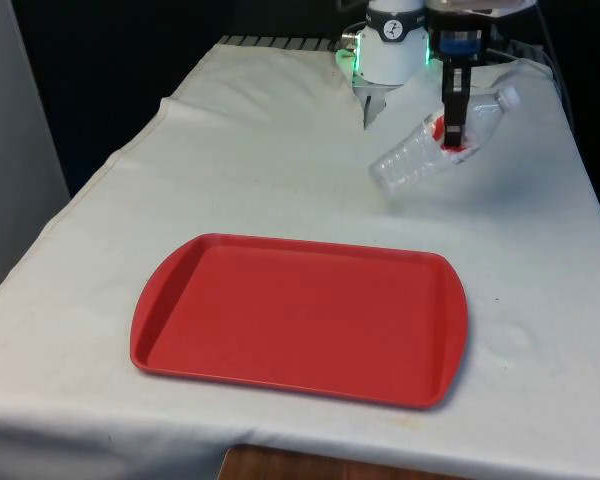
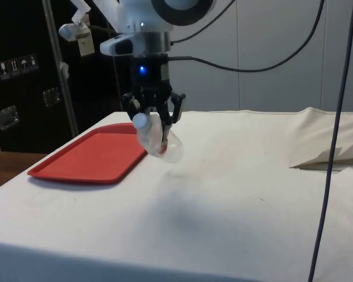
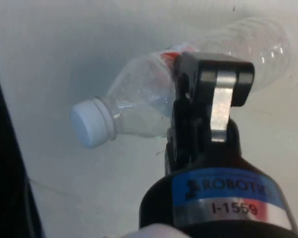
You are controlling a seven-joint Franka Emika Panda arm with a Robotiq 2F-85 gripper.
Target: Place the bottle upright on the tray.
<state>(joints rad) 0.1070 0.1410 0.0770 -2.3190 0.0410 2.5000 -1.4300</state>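
One red plastic tray point(image 1: 300, 320) lies on the white tablecloth point(image 1: 230, 170) toward the near end of the table, nothing on it. Taking the tray's middle as the centre of a clock in the front view, the clear plastic water bottle point(image 1: 420, 150) hangs at about one o'clock, well apart from the tray and lifted off the cloth. Its ribbed base points down toward eight o'clock and its white cap point(image 1: 510, 97) up toward two o'clock, so it sits tilted, nearer to lying than to standing. A red label band point(image 1: 460, 150) wraps its middle.

The black gripper point(image 1: 454, 140) comes down on the bottle from twelve o'clock, and its fingers are closed around the bottle's waist at the label, one on each side, with the bottle's body filling the narrow gap between them. In the side view the gripper point(image 2: 153, 120) holds the bottle point(image 2: 157, 138) above the cloth just beyond the tray's point(image 2: 88, 155) far corner, cap point(image 2: 140, 121) tipped toward the camera and the transparent body hanging below the fingers. A faint shadow falls on the cloth beneath it.

In the wrist view the bottle point(image 3: 154, 99) crosses behind one finger point(image 3: 213, 94), its cap point(image 3: 92, 121) to one side of the gripper point(image 3: 188, 99) and the ribbed lower body out past the other, with white cloth point(image 3: 64, 39) under it.
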